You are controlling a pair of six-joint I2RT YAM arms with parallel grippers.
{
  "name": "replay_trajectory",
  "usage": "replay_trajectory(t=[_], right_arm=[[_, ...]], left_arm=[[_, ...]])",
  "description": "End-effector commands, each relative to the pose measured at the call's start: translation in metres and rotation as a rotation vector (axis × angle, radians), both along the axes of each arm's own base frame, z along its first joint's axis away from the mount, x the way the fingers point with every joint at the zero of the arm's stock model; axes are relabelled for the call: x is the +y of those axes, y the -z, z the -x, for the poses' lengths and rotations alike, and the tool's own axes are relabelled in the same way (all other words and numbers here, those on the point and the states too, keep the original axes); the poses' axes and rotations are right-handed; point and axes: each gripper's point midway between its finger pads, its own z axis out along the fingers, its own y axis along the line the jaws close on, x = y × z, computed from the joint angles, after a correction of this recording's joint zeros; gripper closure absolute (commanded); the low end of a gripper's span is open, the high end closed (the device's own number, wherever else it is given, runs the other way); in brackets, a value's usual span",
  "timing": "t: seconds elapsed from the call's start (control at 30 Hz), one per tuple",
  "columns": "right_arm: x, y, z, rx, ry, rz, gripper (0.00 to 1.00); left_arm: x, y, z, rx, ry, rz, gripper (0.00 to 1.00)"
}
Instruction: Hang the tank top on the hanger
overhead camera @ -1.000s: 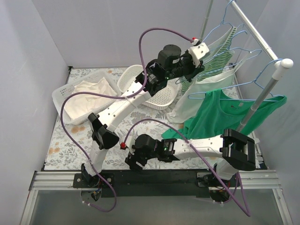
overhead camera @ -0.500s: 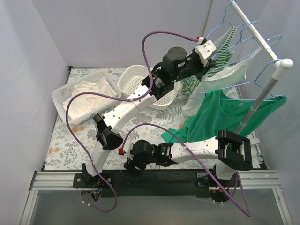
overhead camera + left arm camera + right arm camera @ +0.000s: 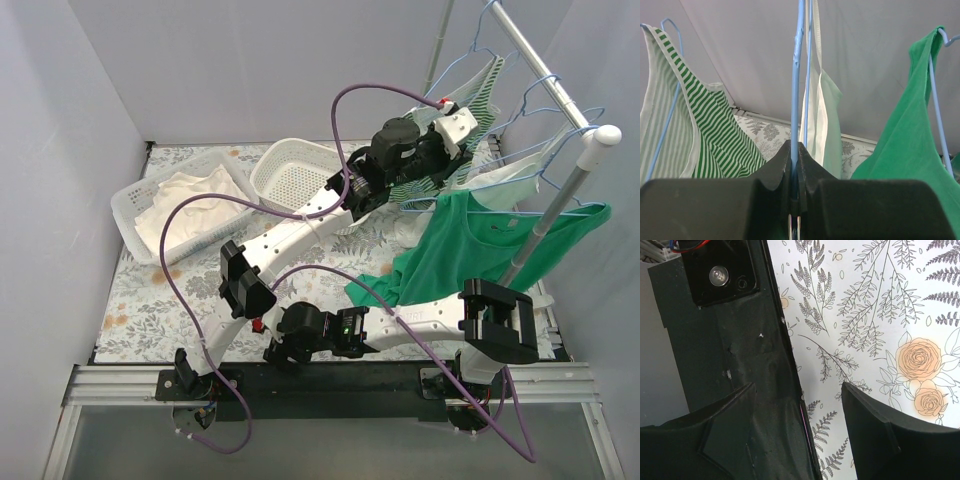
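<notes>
The light-blue wire hanger [image 3: 530, 150] carries the white tank top [image 3: 510, 170], which hangs between the striped top and the green top at the rack. My left gripper [image 3: 466, 130] is raised at the rack and shut on the hanger. In the left wrist view the jaws [image 3: 795, 146] pinch the hanger's blue wire [image 3: 796, 90], and the tank top [image 3: 824, 125] hangs just behind it. My right gripper [image 3: 280, 350] is open and empty, low over the table's near edge. In the right wrist view it [image 3: 799, 390] hangs over the floral cloth and the black base plate.
A green-and-white striped top [image 3: 715, 130] hangs to the left and a solid green top [image 3: 480, 250] to the right on the metal rack [image 3: 560, 200]. A white basket with cream cloth [image 3: 135, 215] and an oval white basket [image 3: 262, 178] stand at the back left.
My left arm has swung right with the hanger, bringing the white tank top closer to the rack's bar. My right gripper has drawn slightly back toward the near edge.
</notes>
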Motion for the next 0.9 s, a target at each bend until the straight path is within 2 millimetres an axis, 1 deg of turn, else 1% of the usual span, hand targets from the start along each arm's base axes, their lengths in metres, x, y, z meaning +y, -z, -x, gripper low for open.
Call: replay_trajectory(t=[0.0,0.2,0.27,0.3,0.37,0.43,0.47,0.5,0.53,0.57,0.6,0.63,0.67,0.7,0.73,0.77,0.8,0.83,0.87], right_arm=[[0.015,-0.012,0.000,-0.014,0.008,-0.051,0.24],[0.017,-0.011,0.001,-0.021,0.004,-0.049,0.24],[0.018,-0.011,0.000,-0.022,0.008,-0.047,0.24],[0.018,-0.010,0.001,-0.024,0.007,-0.046,0.24],[0.018,-0.011,0.000,-0.028,0.006,-0.045,0.24],[0.019,-0.012,0.000,-0.031,0.008,-0.047,0.24],[0.019,-0.012,-0.001,-0.032,0.009,-0.047,0.24],[0.019,-0.013,-0.001,-0.033,0.008,-0.045,0.24],[0.020,-0.013,-0.001,-0.034,0.009,-0.045,0.24],[0.020,-0.013,-0.002,-0.036,0.009,-0.046,0.24],[0.020,-0.014,-0.002,-0.038,0.011,-0.044,0.24],[0.020,-0.014,-0.003,-0.040,0.014,-0.044,0.24],[0.021,-0.017,-0.003,-0.042,0.016,-0.048,0.24],[0.021,-0.016,-0.004,-0.044,0.019,-0.047,0.24],[0.021,-0.017,-0.005,-0.048,0.021,-0.048,0.23],[0.021,-0.018,-0.005,-0.052,0.024,-0.047,0.23],[0.022,-0.020,-0.006,-0.054,0.027,-0.052,0.23],[0.022,-0.019,-0.006,-0.056,0.027,-0.050,0.23],[0.023,-0.021,-0.007,-0.060,0.030,-0.054,0.23]], left_arm=[[0.008,-0.044,0.010,-0.047,0.000,0.087,1.00],[0.003,-0.032,0.012,-0.029,0.006,0.062,1.00],[0.006,-0.035,0.011,-0.029,-0.006,0.066,1.00],[0.008,-0.038,0.010,-0.032,-0.015,0.070,0.98],[0.015,-0.048,0.008,-0.044,-0.046,0.086,0.85],[0.020,-0.054,0.008,-0.061,-0.056,0.092,0.86],[0.026,-0.064,0.009,-0.073,-0.070,0.107,0.84],[0.029,-0.069,0.009,-0.085,-0.076,0.110,0.81],[0.031,-0.072,0.009,-0.090,-0.084,0.115,0.70],[0.037,-0.082,0.012,-0.100,-0.089,0.127,0.65],[0.041,-0.089,0.012,-0.108,-0.102,0.141,0.57],[0.043,-0.091,0.012,-0.112,-0.108,0.143,0.54],[0.048,-0.098,0.015,-0.117,-0.111,0.157,0.49],[0.058,-0.114,0.018,-0.133,-0.124,0.182,0.44],[0.063,-0.119,0.020,-0.137,-0.129,0.192,0.40],[0.068,-0.125,0.023,-0.140,-0.130,0.201,0.39],[0.081,-0.141,0.029,-0.154,-0.137,0.225,0.39],[0.089,-0.147,0.031,-0.152,-0.150,0.234,0.37],[0.091,-0.138,0.029,-0.135,-0.159,0.216,0.35]])
